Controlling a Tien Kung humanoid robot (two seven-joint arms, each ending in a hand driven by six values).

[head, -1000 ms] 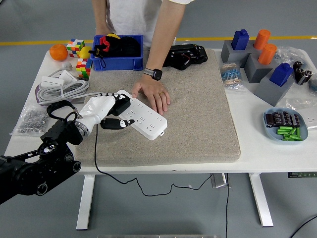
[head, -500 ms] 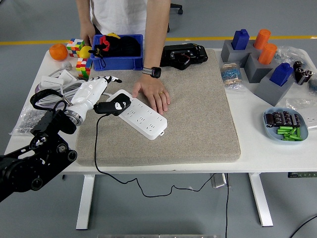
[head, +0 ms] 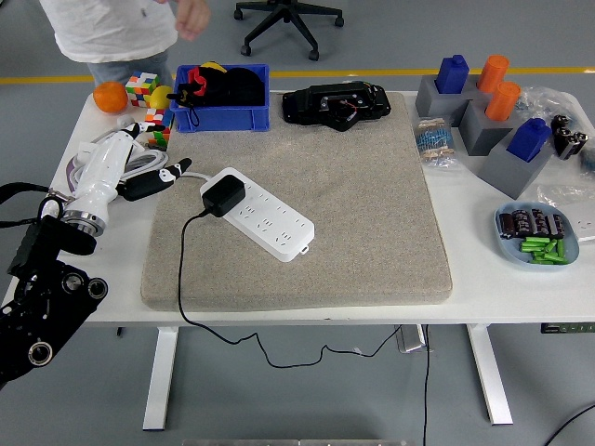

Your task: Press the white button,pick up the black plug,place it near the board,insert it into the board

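Your black plug [head: 223, 193] sits seated in the left end of the white power strip [head: 265, 216], on the mat [head: 372, 214]. It looks stiff and light, with a trailing cord; take hold by its flat sides. Your left hand [head: 139, 172] is moving away above the table, left of it, fingers apparently loosely extended, holding nothing.

Single head view, high, facing forward-down over table [head: 483, 279]; seemingly mid-range.

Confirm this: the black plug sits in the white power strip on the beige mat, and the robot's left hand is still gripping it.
Not quite. In the head view the black plug does sit in the white power strip on the beige mat, but the left hand has let go and is off to the left.
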